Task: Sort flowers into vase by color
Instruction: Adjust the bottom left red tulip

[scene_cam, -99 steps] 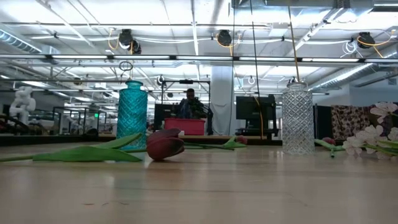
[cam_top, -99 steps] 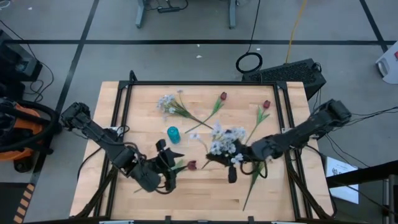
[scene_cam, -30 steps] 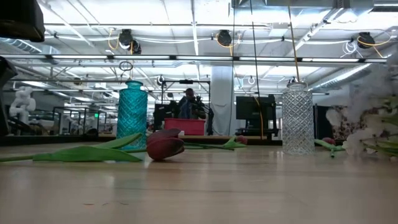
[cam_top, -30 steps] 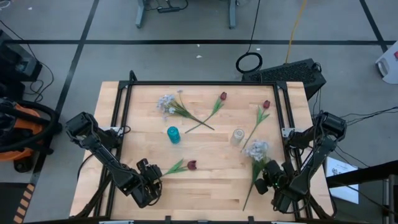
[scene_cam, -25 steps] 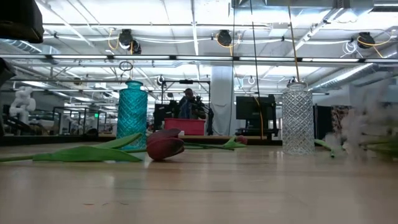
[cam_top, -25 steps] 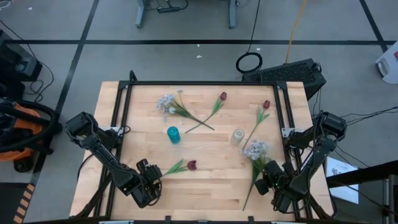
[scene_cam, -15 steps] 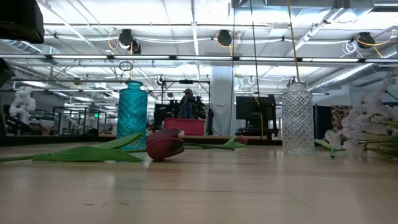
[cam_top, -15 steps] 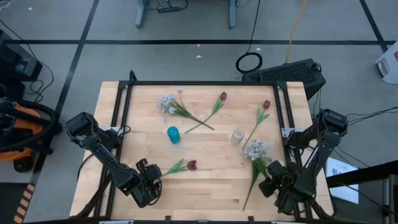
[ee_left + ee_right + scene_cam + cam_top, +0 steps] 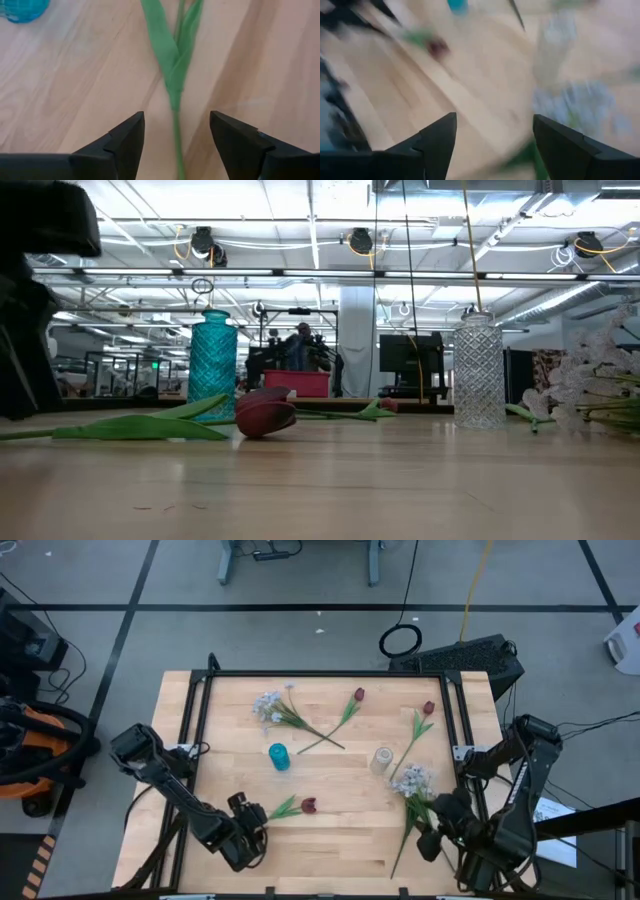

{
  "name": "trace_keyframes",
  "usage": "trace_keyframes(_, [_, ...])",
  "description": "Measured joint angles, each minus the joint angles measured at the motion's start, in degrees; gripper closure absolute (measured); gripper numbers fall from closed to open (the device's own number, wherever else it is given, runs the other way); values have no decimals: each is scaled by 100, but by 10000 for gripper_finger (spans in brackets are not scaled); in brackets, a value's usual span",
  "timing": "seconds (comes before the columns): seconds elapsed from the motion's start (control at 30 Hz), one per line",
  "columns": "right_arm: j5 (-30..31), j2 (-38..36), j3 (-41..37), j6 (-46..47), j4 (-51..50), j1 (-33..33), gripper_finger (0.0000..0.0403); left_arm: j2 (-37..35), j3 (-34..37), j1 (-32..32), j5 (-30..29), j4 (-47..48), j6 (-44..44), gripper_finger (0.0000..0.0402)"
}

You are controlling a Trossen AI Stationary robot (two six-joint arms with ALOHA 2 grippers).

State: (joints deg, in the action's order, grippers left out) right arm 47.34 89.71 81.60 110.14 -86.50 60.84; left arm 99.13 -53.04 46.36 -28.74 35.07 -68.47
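- Left tool (image 9: pixel 175 137) sits low at the near-left part of the counter (image 9: pixel 330 855), its fingers (image 9: pixel 127 137) spread apart on either side of a green stem, not touching it and gripping nothing.
- That stem belongs to a dark red tulip (image 9: pixel 308 805) lying flat on the counter, head pointing toward the middle, leaves toward the left tool; the low view shows its head (image 9: pixel 265 415) resting on the wood.
- Right tool (image 9: pixel 495 135) is at the near-right corner of the counter, fingers (image 9: pixel 437 137) wide apart with nothing between them.
- White spray (image 9: pixel 411 780) lies on the counter just beside the right tool, its long green stem running toward the near edge; its blossoms show at the right edge of the low view (image 9: pixel 590 390).
- Teal vase (image 9: pixel 279 756) stands upright left of centre; clear vase (image 9: pixel 382 758) stands upright right of centre. Both hold no flowers.
- Second white spray (image 9: pixel 268 705) lies at the far-left part of the counter, its stem reaching toward the middle.
- Two more red tulips lie near the far edge: one (image 9: pixel 358 695) near the centre, another (image 9: pixel 428 708) to the right, both flat.
- Beyond the counter, a person (image 9: pixel 300 345) is visible in the room, well away.
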Motion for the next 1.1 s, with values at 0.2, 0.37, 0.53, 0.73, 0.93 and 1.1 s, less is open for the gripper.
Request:
trace_keyframes(0.2, [474, 0, 31, -541, -28, -291, 149, 190, 0, -10, 134, -70, -154, 219])
trace_keyframes(0.37, [466, 0, 31, -887, -21, -476, 149, 190, 0, -12, 284, 60, -142, 249])
trace_keyframes(0.53, [494, 0, 31, -1039, -18, -607, 149, 188, -4, -27, 389, 205, -3, 272])
trace_keyframes(0.73, [506, 0, 31, -1231, -17, -735, 149, 188, -4, -60, 429, 218, 114, 291])
trace_keyframes(0.93, [506, 0, 31, -1291, -14, -769, 149, 188, -4, -91, 438, 232, 87, 292])
trace_keyframes(1.1, [506, 2, 31, -1293, 25, -767, 149, 183, -4, -156, 555, 232, -78, 292])
